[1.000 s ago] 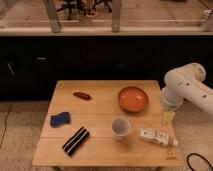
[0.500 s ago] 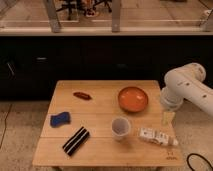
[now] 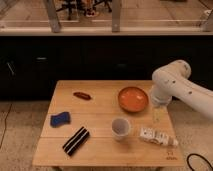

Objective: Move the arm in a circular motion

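Only the arm's moved vs 0.5 s ago as far as I can see: it has shifted slightly at the right side of the wooden table point(image 3: 100, 152), and the objs are all in the same spots.

Nearest me, a black cable point(image 3: 199, 161) loops on the floor at bottom right. On the table's front half there's a black-and-white striped bar point(image 3: 76, 140) at front left, a white cup point(image 3: 121, 128) upright near center, and a white bottle point(image 3: 158, 136) on its side to the right. A blue sponge point(image 3: 60, 119) lies left, mid-depth.

The gripper point(image 3: 157, 114) hangs pointing down from the arm's elbow, just behind the bottle and apart from it. I can't tell how wide it's open or whether it holds anything.

Further back are an orange bowl point(image 3: 133, 98), close beside the arm, and a small reddish-brown item point(image 3: 82, 95) to the left. Behind the table runs a dark cabinet front point(image 3: 75, 57). Beyond it I see pale floor and gray posts point(image 3: 52, 15).
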Motion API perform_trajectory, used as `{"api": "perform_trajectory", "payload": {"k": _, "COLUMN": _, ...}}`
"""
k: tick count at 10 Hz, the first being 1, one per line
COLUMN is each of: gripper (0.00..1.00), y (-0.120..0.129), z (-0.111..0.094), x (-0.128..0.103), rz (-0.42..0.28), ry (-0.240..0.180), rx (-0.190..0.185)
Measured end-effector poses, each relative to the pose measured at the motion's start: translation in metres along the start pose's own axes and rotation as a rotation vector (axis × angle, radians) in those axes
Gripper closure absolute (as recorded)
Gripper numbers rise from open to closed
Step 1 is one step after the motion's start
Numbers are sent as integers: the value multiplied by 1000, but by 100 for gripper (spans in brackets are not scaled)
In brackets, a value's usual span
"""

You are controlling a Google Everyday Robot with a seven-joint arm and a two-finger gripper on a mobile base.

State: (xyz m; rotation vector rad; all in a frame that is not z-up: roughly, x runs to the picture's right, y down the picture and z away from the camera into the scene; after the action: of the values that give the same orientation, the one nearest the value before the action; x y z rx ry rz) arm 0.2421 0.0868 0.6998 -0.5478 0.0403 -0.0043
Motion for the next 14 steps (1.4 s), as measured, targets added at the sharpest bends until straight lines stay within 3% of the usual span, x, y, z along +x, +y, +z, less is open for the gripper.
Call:
{"api": "perform_trajectory", "payload": {"k": 3, "gripper": 20, "y": -1, "z": 2, "x": -3, "rz": -15, "ry": 8, "rx": 4}}
{"api": "perform_trajectory", "payload": {"k": 7, "gripper": 20, "y": -29, "z": 10, "x": -31, "rz": -58, "ry": 20, "rx": 14}}
{"api": "perform_trajectory", "payload": {"k": 9, "gripper": 20, "y": -28, "z": 11, "x": -36, "rz": -75, "ry": 27, "rx": 11}}
{"api": "perform_trajectory", "payload": {"k": 12, "gripper": 20, "y": -30, "z": 11, "x": -70, "rz": -115, "ry": 20, "rx": 16}}
{"api": "perform_trajectory", "payload": {"k": 14, "gripper": 21, "y": -33, "z": 17, "x": -74, "rz": -119, "ry": 21, "rx": 16}}
